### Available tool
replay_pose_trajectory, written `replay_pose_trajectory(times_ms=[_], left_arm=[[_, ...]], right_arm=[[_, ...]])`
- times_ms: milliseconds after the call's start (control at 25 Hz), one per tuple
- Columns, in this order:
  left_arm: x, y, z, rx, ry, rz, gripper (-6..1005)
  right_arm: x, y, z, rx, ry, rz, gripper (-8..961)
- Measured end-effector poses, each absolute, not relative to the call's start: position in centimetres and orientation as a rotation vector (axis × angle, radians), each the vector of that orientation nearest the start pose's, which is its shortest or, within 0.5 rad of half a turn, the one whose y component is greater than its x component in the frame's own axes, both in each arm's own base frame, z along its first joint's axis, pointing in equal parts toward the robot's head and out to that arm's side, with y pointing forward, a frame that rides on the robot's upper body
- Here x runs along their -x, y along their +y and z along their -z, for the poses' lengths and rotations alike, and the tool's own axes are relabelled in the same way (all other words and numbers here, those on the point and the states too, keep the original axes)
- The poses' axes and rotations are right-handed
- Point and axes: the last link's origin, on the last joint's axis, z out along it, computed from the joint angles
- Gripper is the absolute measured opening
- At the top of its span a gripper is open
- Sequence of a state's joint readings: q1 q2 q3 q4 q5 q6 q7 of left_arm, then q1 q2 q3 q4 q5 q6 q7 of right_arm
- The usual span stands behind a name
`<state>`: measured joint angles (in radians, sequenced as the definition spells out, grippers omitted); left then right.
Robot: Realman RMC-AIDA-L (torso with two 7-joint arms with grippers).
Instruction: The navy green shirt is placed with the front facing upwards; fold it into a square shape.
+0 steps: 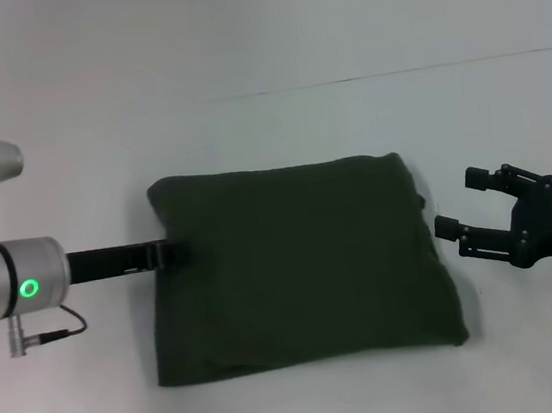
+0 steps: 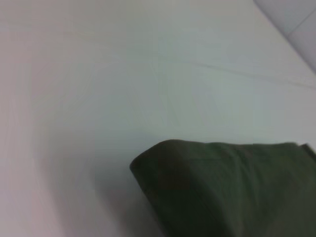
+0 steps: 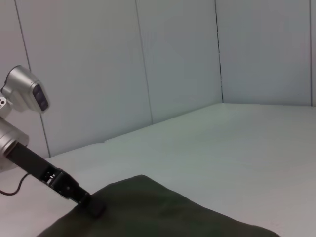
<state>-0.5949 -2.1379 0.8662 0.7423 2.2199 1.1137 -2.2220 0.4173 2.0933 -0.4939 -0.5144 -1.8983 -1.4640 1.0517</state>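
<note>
The navy green shirt (image 1: 298, 264) lies folded into a rough square in the middle of the white table, plain dark olive side up. No lettering or label shows. My left gripper (image 1: 174, 251) reaches in low from the left and its tip touches the shirt's left edge; from the right wrist view the same gripper (image 3: 94, 206) rests on that edge of the shirt (image 3: 158, 215). A rounded folded corner of the shirt (image 2: 222, 187) shows in the left wrist view. My right gripper (image 1: 460, 204) hovers just off the shirt's right edge, open and holding nothing.
The white table (image 1: 276, 126) stretches around the shirt on all sides, with a pale panelled wall (image 3: 173, 64) behind it. A thin cable (image 1: 64, 328) hangs under my left wrist.
</note>
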Motion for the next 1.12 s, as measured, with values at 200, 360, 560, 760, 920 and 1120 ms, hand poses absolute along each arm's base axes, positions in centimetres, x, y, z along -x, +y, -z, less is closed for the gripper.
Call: replay_pose_trajectory(times_ms=[200, 360, 560, 760, 920, 1120], left_arm=[[27.1, 38.1, 2.3, 2.289, -1.417, 0.328, 147], [27.1, 38.3, 2.0, 2.298, -1.382, 0.311, 164], [27.4, 38.4, 1.8, 2.290, -1.371, 0.300, 185], [27.6, 38.3, 1.5, 2.287, -1.379, 0.306, 206], [27.7, 38.3, 1.3, 2.281, -1.371, 0.306, 223], [27.5, 38.4, -0.3, 2.284, -1.256, 0.323, 244]], right_arm=[[-31.4, 30.7, 0.0, 2.396, 0.583, -0.754, 914], [-31.4, 30.7, 0.2, 2.399, 0.585, -0.753, 914], [-31.3, 30.7, 0.2, 2.400, 0.586, -0.754, 915], [-31.0, 30.4, 0.1, 2.421, 0.565, -0.780, 916], [-30.9, 30.5, 0.0, 2.429, 0.551, -0.781, 916], [-30.6, 30.7, -0.1, 2.432, 0.537, -0.785, 917]])
